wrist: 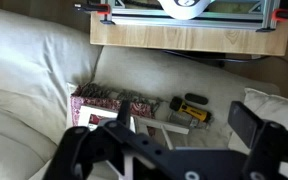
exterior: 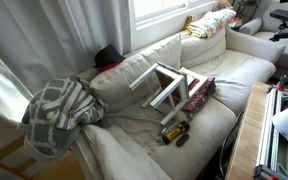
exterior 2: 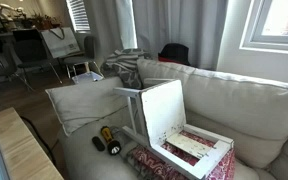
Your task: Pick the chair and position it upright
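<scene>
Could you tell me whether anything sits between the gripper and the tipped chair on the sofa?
Nothing visible does. In the wrist view the open gripper hangs above the chair with no object between them. The chair lies tipped on a patterned cushion, and a yellow-and-black tool lies beside it, off the approach.

In the wrist view the blurred black gripper is cut off by the bottom edge and hides much of the small white wooden chair. The yellow-and-black object, lower centre in an exterior view, is too small to identify.
</scene>
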Motion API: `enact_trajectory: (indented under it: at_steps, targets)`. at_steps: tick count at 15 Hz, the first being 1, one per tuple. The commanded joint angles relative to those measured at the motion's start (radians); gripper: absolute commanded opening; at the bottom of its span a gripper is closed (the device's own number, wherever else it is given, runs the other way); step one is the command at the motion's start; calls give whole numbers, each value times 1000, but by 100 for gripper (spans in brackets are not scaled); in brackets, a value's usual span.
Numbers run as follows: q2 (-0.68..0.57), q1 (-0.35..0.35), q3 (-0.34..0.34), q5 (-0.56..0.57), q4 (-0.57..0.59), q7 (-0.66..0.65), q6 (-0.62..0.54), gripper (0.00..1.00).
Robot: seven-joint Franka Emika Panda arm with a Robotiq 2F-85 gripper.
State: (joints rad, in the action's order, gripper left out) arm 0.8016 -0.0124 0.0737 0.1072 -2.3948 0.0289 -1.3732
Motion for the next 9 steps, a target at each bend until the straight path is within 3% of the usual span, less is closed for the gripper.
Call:
enact_trajectory:
  at_steps: [1,3,5,9]
  targets:
    - [-2,23,-15,8,2,-13,3,100]
    - [-2,23,-15,8,2,-13,3,100]
    - [-91,2,-69,-6,35,6,-34,100]
    - [-268,-16,-185,22,43,117,-244,100]
